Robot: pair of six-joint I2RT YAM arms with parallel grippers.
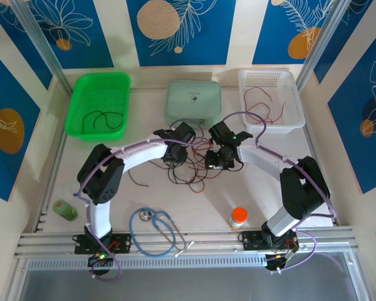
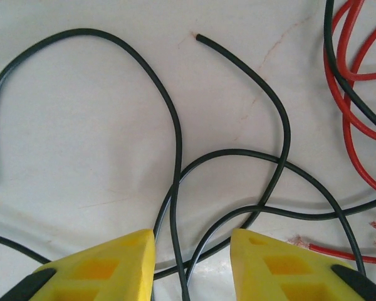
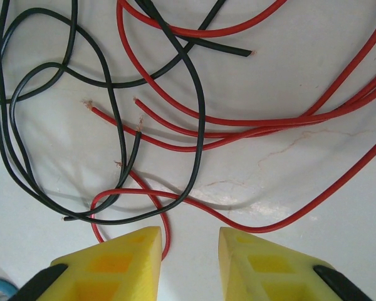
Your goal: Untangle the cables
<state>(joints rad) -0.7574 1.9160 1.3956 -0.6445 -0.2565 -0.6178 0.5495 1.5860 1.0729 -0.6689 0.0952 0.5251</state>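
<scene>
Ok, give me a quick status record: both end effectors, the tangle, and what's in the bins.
left end effector: open, above black cables, some passing between its fingers
right end effector: open, above red cables mixed with black
tangle: table centre, between both end effectors
green bin: one black cable inside
white basket: one red cable inside

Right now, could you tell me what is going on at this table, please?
Two robot arms are working on a tangle of red and black cables in the middle of the table. The left gripper is open just above loops of black wire, and the right gripper is open above crossed red and black strands. Neither has clamped anything. One black cable lies in the green bin, and one red cable lies in the white basket.
</scene>
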